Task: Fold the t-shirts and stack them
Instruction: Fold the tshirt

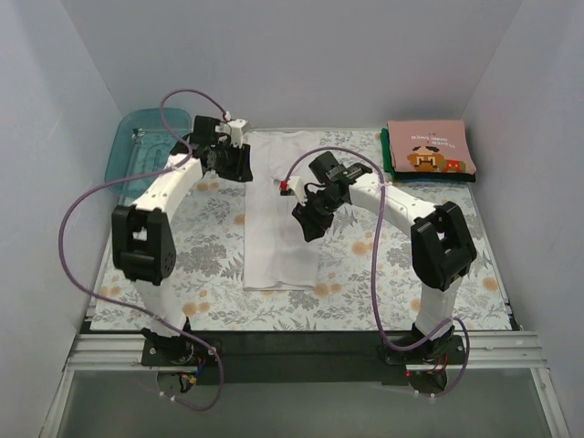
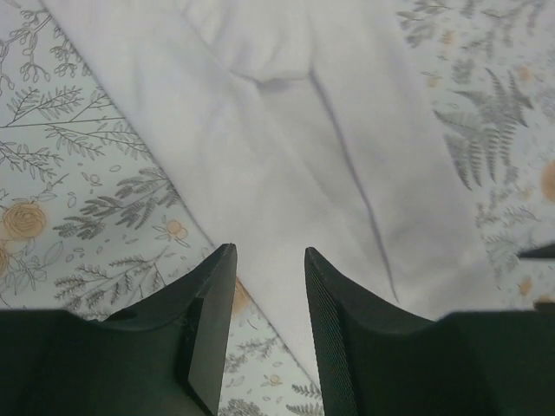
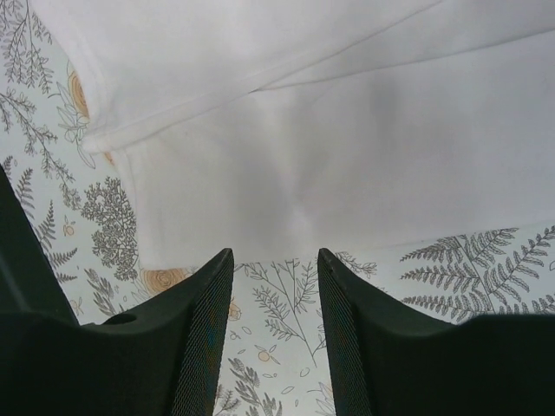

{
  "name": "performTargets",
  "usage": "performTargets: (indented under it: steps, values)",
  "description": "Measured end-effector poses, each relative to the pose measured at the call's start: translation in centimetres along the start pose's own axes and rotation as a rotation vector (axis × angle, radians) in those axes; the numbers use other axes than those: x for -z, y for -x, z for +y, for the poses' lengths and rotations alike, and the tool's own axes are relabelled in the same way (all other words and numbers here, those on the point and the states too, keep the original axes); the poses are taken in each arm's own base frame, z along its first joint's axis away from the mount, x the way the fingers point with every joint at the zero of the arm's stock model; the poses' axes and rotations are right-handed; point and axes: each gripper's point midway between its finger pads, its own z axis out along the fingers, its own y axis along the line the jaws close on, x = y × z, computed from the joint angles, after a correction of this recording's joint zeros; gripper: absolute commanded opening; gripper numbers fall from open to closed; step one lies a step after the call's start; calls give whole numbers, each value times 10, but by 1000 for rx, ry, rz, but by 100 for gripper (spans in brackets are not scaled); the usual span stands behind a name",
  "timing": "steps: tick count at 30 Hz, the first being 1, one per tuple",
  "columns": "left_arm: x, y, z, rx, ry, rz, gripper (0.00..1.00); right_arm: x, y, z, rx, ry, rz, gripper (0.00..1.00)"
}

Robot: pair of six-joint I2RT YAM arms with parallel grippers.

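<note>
A white t-shirt (image 1: 274, 251) lies folded into a long narrow strip down the middle of the floral tablecloth (image 1: 210, 246). My left gripper (image 1: 235, 167) hovers at the strip's far left edge, open and holding nothing. In the left wrist view the white t-shirt (image 2: 286, 147) lies just beyond the left gripper (image 2: 269, 256). My right gripper (image 1: 307, 225) hangs over the strip's right edge, open with nothing in it. In the right wrist view the right gripper (image 3: 275, 256) frames bare tablecloth, and the white t-shirt (image 3: 303, 156) lies past the tips. A salmon-pink t-shirt (image 1: 429, 148) with a moustached face tops a folded dark green t-shirt (image 1: 387, 151) at the far right.
A translucent teal tray (image 1: 137, 146) sits at the far left corner. White walls (image 1: 55, 182) close in the table on three sides. Purple cables (image 1: 68, 219) loop off both arms. A black rail (image 1: 301, 342) runs along the near edge by the arm bases.
</note>
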Motion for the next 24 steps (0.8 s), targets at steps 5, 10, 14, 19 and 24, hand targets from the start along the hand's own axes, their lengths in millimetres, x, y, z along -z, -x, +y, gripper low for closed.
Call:
performTargets:
  steps: [5,10,14,19,24]
  values:
    - [63,-35,-53,-121,-163,-87,34,-4,-2,-4,-40,18,-6,50]
    - [82,-136,-84,-257,-301,-17,39,-11,-34,28,-7,62,53,52]
    - [98,-200,-105,-415,-386,-8,45,-20,-57,78,126,104,115,53]
    - [104,-231,-120,-621,-436,-57,47,-43,-85,114,250,129,192,52]
    - [94,-257,-122,-716,-462,-30,49,-47,-87,107,255,84,201,52]
